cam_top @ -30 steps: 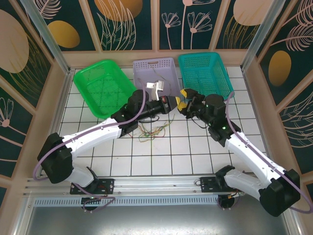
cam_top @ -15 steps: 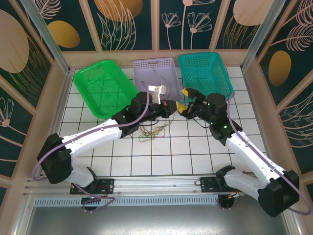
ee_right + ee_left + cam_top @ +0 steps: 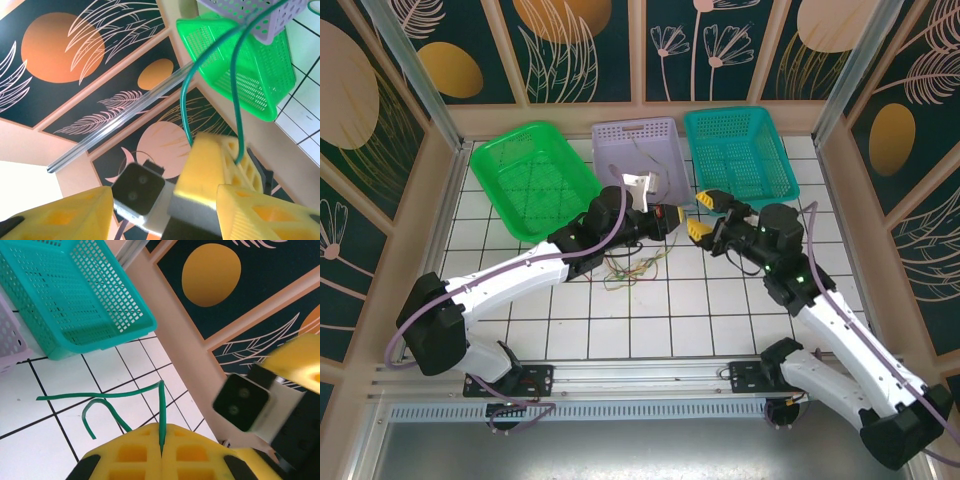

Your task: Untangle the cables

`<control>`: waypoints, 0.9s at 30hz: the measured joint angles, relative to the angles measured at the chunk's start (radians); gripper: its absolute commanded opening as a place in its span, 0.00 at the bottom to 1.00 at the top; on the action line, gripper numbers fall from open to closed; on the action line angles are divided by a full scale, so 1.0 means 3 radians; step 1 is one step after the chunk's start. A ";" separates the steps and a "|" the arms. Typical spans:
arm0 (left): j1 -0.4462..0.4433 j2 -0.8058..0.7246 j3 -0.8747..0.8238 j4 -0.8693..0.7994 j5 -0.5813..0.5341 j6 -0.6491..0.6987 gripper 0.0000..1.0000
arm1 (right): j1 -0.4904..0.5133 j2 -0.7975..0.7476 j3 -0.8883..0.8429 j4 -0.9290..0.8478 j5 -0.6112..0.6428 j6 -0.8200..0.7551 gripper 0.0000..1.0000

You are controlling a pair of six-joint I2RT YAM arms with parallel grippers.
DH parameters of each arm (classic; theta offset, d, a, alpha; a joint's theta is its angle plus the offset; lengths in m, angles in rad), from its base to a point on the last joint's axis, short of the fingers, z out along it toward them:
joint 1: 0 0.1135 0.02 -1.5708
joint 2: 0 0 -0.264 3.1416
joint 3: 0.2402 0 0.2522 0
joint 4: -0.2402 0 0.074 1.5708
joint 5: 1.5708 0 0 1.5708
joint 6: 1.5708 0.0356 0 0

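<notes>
The left gripper (image 3: 161, 440) is pinched fully shut on a green cable (image 3: 162, 405) that loops out from between its yellow fingers, the right gripper (image 3: 705, 215) faces it with jaws apart and empty, and the other cables (image 3: 632, 268) lie bunched on the tiled table (image 3: 670, 320) under the left arm.

The green cable's (image 3: 161, 410) lower end was hidden in the seam of the left gripper's (image 3: 161, 447) pads (image 3: 135, 454) at bottom centre, while overhead the bunched cables (image 3: 632, 270) at mid-frame were too thin to tell apart.
</notes>
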 measured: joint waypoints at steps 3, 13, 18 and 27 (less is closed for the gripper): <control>0.0009 0.0001 0.0000 -0.0010 0.0023 -0.0001 0.00 | -0.0018 0.0148 -0.0023 0.0081 0.0043 0.0000 0.52; -0.0045 0.0001 0.0000 -0.0010 0.0214 0.0000 0.00 | -0.0280 0.0429 -0.0186 0.0505 0.0081 0.0000 0.45; -0.0066 0.0001 0.0000 -0.0011 0.0257 0.0000 0.00 | -0.0397 0.0496 -0.0203 0.0506 0.0006 -0.0042 0.32; -0.0126 0.0131 0.0019 -0.0112 0.0374 -0.0001 0.00 | -0.0905 0.1043 0.0771 0.0018 -0.0351 -0.1059 0.01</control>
